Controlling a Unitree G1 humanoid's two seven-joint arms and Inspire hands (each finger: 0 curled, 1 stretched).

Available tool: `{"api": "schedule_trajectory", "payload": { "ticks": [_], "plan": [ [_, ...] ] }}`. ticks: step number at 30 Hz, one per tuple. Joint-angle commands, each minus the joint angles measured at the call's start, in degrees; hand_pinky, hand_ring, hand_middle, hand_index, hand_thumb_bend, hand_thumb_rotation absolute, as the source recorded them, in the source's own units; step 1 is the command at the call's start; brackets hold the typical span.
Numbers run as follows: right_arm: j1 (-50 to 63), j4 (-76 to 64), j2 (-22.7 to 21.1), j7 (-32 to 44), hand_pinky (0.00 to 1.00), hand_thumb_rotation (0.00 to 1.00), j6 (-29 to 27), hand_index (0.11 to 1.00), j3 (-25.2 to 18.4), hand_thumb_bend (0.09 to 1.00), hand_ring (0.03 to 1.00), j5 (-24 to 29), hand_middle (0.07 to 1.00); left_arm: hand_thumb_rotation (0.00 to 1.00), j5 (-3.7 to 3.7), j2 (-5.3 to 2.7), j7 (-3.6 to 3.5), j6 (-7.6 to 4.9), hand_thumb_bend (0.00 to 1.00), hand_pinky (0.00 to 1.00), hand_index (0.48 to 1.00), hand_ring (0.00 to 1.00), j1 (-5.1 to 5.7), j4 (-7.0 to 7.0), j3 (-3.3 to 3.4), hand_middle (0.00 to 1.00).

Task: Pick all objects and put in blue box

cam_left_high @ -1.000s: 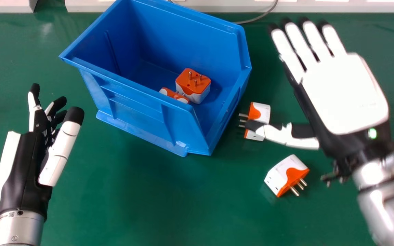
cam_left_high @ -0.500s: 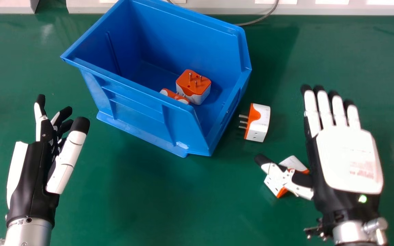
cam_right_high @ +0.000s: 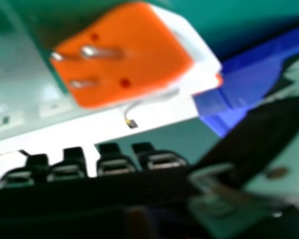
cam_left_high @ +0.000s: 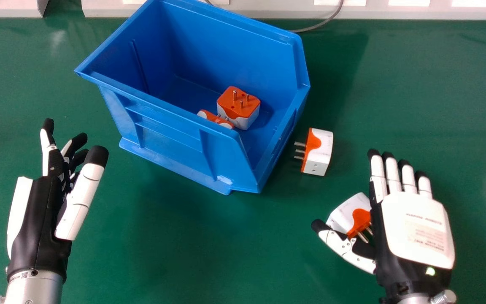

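We log the right robot hand (cam_left_high: 418, 230), fingers straight, thumb apart, beside a plug (cam_left_high: 346, 214). Left robot hand (cam_left_high: 36, 215) relaxed, near the box (cam_left_high: 171, 139).

two plugs (cam_left_high: 238, 107) in box (cam_left_high: 171, 137) | third plug (cam_left_high: 319, 154) right of box | fourth plug (cam_left_high: 346, 213) before third

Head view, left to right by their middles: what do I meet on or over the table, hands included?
Left hand → blue box holding two plug adapters → farther loose adapter → nearer loose adapter → right hand.
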Motion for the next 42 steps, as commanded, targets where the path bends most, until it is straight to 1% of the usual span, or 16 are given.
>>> {"api": "schedule_trajectory", "payload": {
  "ticks": [1,4,7,11,15,18,23,32,34,36,37,38,39,40,41,42],
  "plan": [
    [-0.99,0.34,-0.15,0.48,0.99,0.61,0.96,1.000,0.36,0.518,1.000,-0.71,1.000,0.91,-0.40,0.68,-0.05,-1.11,0.80,0.86,0.917,0.91,-0.02,-0.97,0.49,0.94],
    [-2.24,2.35,-0.29,1.71,0.99,0.61,2.21,1.000,0.59,0.513,1.000,-0.24,1.000,0.91,-0.41,0.96,-0.28,-1.38,0.80,0.87,0.918,0.91,-0.11,-0.45,0.70,0.94],
    [-2.83,2.76,-0.41,2.79,0.99,0.61,2.91,1.000,0.46,0.506,1.000,0.60,1.000,0.92,-0.38,1.03,-0.46,-1.02,0.80,0.87,0.919,0.91,0.20,-1.20,0.73,0.94],
    [-3.57,3.18,-0.46,3.89,0.99,0.61,3.54,1.000,0.15,0.501,1.000,1.79,1.000,0.92,-0.47,1.25,-0.78,-1.02,0.81,0.87,0.920,0.91,0.17,-0.92,0.96,0.94],
    [-4.83,3.88,-0.51,5.00,1.00,0.60,4.17,1.000,0.07,0.497,1.000,2.67,1.000,0.92,-0.56,1.40,-1.01,-0.71,0.82,0.87,0.921,0.91,0.26,-1.34,1.12,0.94],
    [-5.84,4.62,-0.69,5.62,0.99,0.60,4.62,1.000,0.23,0.494,0.998,3.08,1.000,0.92,-0.60,1.58,-1.06,-0.78,0.82,0.87,0.921,0.91,0.21,-1.21,1.23,0.94],
    [-7.60,6.01,-0.90,6.77,0.95,0.59,5.56,0.994,0.41,0.469,0.979,3.01,1.000,0.92,-0.66,1.73,-1.07,-0.51,0.82,0.87,0.921,0.91,0.37,-1.81,1.19,0.94],
    [-10.89,7.45,-1.02,9.58,0.82,0.60,8.46,0.889,1.64,0.456,0.882,1.86,0.928,0.92,-1.06,2.04,-1.09,0.23,0.82,0.87,0.925,0.92,0.38,-2.54,1.06,0.94],
    [-11.89,8.32,-1.35,9.77,0.77,0.60,8.76,0.843,2.08,0.456,0.836,1.45,0.878,0.92,-1.06,2.12,-1.09,0.34,0.82,0.87,0.925,0.92,0.29,-2.62,1.08,0.94],
    [-12.97,9.30,-2.00,9.51,0.69,0.59,8.50,0.740,2.43,0.446,0.742,1.20,0.777,0.92,-1.04,2.18,-1.06,0.25,0.82,0.87,0.925,0.92,0.10,-2.42,1.10,0.94],
    [-13.49,9.71,-2.12,9.36,0.58,0.50,8.35,0.653,2.40,0.451,0.611,1.54,0.657,0.92,-1.04,2.20,-1.05,0.22,0.82,0.87,0.925,0.92,0.04,-2.38,1.11,0.94],
    [-14.01,10.10,-2.02,9.29,0.40,0.33,7.97,0.566,2.02,0.474,0.415,2.57,0.482,0.92,-1.00,2.18,-1.01,0.17,0.82,0.88,0.926,0.92,0.03,-2.39,1.10,0.94],
    [-14.35,10.35,-1.93,9.24,0.31,0.23,7.73,0.535,1.77,0.485,0.336,3.36,0.430,0.92,-0.98,2.17,-0.98,0.14,0.82,0.88,0.926,0.92,0.03,-2.42,1.09,0.94],
    [-14.74,10.76,-1.76,9.15,0.25,0.15,7.16,0.517,1.30,0.495,0.287,4.63,0.411,0.92,-0.97,2.14,-0.94,0.14,0.82,0.88,0.926,0.92,0.04,-2.47,1.08,0.94],
    [-15.22,11.57,-1.63,8.97,0.23,0.12,6.08,0.511,0.66,0.499,0.270,6.44,0.405,0.92,-0.97,2.10,-0.90,0.14,0.82,0.88,0.926,0.92,0.07,-2.56,1.07,0.94],
    [-15.43,12.04,-1.66,8.71,0.19,0.08,4.75,0.502,0.07,0.507,0.237,8.27,0.428,0.92,-0.99,2.08,-0.88,0.20,0.82,0.88,0.926,0.92,0.07,-2.65,1.08,0.94]
  ]
}}
